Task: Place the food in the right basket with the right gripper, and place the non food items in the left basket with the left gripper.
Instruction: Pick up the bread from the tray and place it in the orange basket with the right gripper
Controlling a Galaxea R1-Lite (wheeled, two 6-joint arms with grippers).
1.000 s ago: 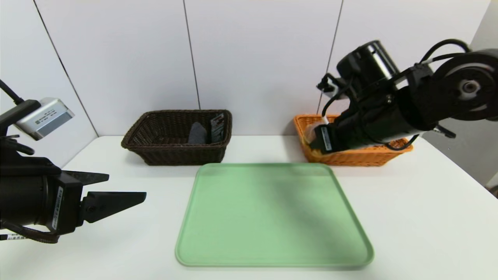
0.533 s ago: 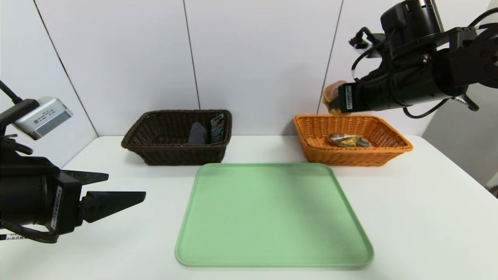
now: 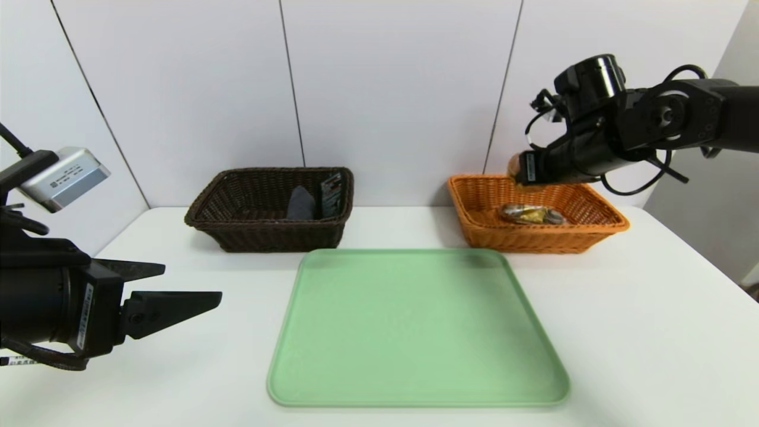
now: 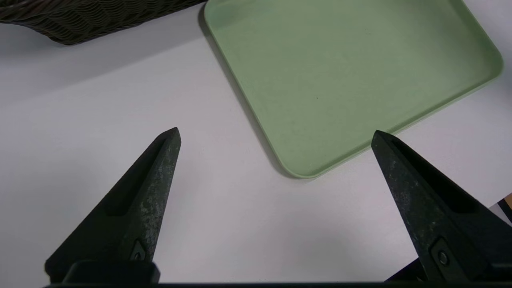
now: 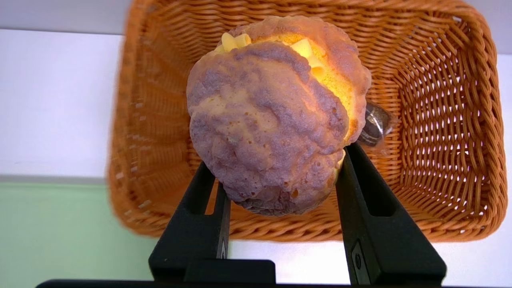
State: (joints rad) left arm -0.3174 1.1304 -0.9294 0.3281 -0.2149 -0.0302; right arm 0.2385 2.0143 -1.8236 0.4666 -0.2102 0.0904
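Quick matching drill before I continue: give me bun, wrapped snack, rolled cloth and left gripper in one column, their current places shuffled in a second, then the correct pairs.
1. bun
2. wrapped snack
3. rolled cloth
4. left gripper

A. lying in the orange basket
B. open, near the green tray
C. held in the right gripper
D. in the dark brown basket

Pairs: 1-C, 2-A, 3-D, 4-B

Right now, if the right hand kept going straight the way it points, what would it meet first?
Probably the floor of the orange basket. The right hand, shut on the bun, points down into it; the wrapped snack lies just aside, though depth is unclear.
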